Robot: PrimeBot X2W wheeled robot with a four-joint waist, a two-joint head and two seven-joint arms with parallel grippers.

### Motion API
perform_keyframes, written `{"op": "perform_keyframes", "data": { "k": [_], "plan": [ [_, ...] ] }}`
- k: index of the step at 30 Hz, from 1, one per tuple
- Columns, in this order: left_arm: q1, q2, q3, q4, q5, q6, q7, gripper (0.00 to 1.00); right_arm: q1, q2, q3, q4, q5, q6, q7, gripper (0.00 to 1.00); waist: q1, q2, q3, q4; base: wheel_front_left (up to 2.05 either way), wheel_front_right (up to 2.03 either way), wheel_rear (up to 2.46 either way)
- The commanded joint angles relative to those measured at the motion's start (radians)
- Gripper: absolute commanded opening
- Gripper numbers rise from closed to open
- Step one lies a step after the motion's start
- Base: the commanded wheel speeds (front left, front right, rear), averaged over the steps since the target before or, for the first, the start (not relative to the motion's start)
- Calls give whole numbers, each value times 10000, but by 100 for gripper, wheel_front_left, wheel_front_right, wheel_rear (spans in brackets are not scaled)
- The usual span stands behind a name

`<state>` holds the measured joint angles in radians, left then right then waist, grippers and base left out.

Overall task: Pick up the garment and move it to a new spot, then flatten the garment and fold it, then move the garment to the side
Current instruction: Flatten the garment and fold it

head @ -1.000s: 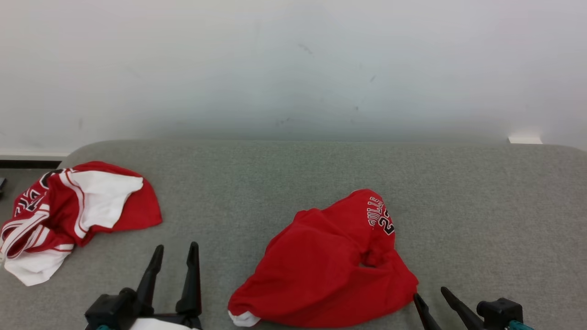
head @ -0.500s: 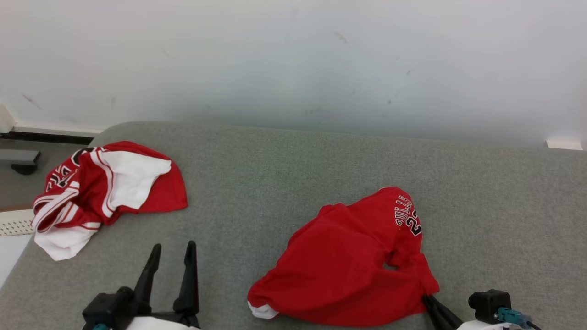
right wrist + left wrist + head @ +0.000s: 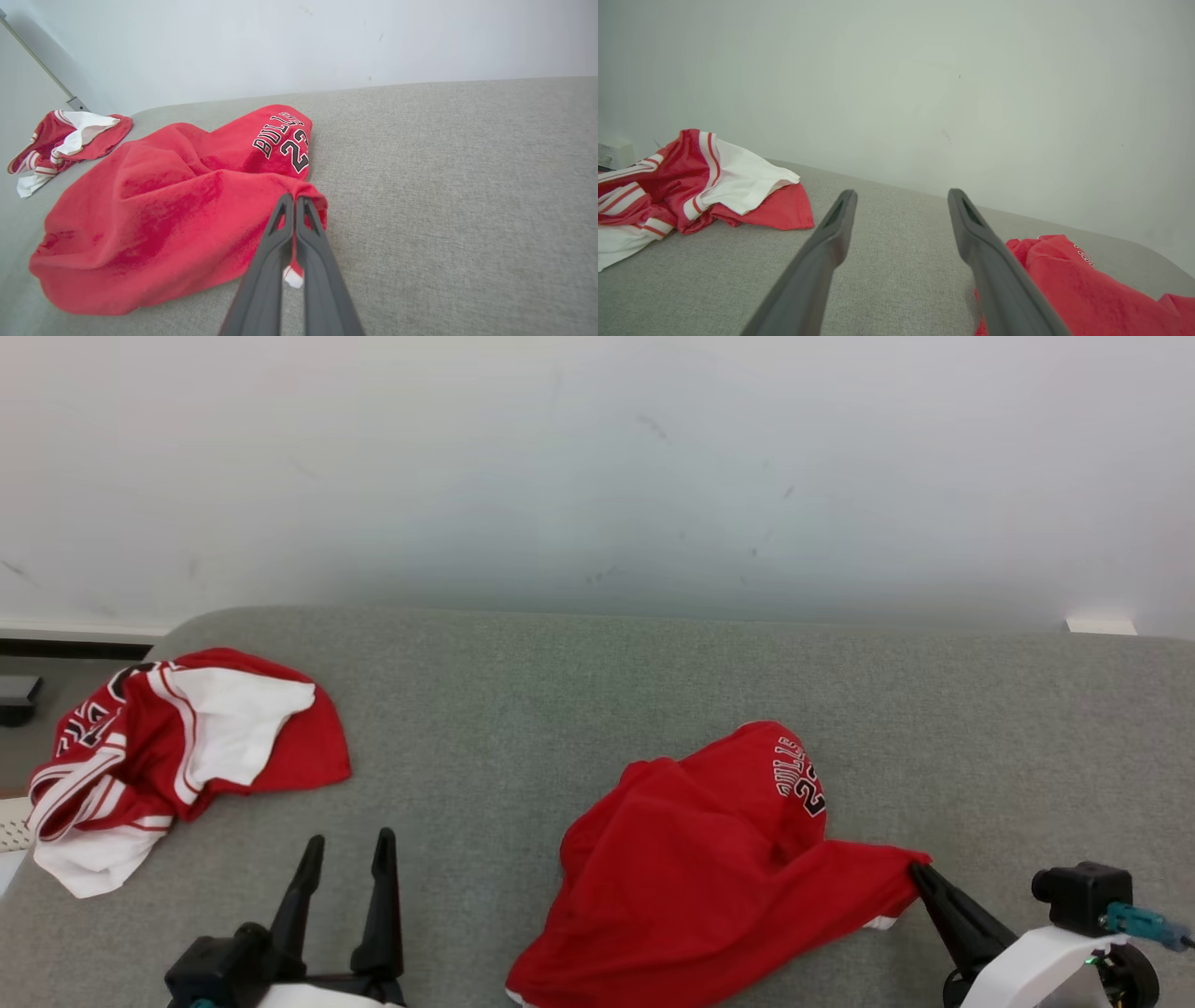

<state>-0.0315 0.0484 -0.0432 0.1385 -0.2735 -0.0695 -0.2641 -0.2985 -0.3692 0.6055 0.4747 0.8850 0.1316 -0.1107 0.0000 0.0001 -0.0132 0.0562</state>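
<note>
A crumpled red garment (image 3: 691, 877) with "BULLS 23" lettering lies on the grey cushioned surface (image 3: 560, 709), right of centre. My right gripper (image 3: 920, 873) is shut on the garment's right edge, and the cloth is drawn out into a stretched point towards it. In the right wrist view the two fingers meet at that pinched fold (image 3: 294, 198), with the rest of the garment (image 3: 163, 210) spreading to the left. My left gripper (image 3: 345, 849) stands open at the lower left, with nothing between its fingers (image 3: 901, 196) and the garment (image 3: 1073, 280) off to its right.
A second garment, red and white striped (image 3: 177, 747), lies bunched at the surface's left end (image 3: 691, 182). A pale wall (image 3: 597, 476) rises right behind the surface. Bare grey surface lies between the two garments and to the right of the red one.
My right gripper has shut on the garment's right edge and pulled it out to the right and slightly up. The head camera has shifted. The left gripper stays open.
</note>
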Motion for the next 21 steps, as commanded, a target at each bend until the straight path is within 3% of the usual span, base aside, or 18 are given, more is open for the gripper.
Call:
{"op": "perform_keyframes", "data": {
  "k": [1,6,11,16,21],
  "plan": [
    [114,37,-41,-56,-110,31,-5,100,149,-233,-61,-445,182,-18,334,0,0,-1,-28,-38,0,0,0],
    [-57,37,-267,-22,-279,27,-5,100,-280,-886,-309,-1849,443,-18,1852,0,0,-1,43,173,0,0,0],
    [-295,37,-466,-47,-353,49,-5,100,-1116,-781,-599,-1940,908,-18,2949,0,0,-1,319,675,0,0,0],
    [-543,37,-756,-39,-556,109,-5,100,-2628,-402,-502,-572,1098,-18,4387,0,0,-1,808,1348,0,0,0],
    [-800,37,-1012,4,-749,114,-5,100,-3916,128,-95,1701,897,-18,5161,0,0,-1,1226,1864,0,0,0]
  ]
}}
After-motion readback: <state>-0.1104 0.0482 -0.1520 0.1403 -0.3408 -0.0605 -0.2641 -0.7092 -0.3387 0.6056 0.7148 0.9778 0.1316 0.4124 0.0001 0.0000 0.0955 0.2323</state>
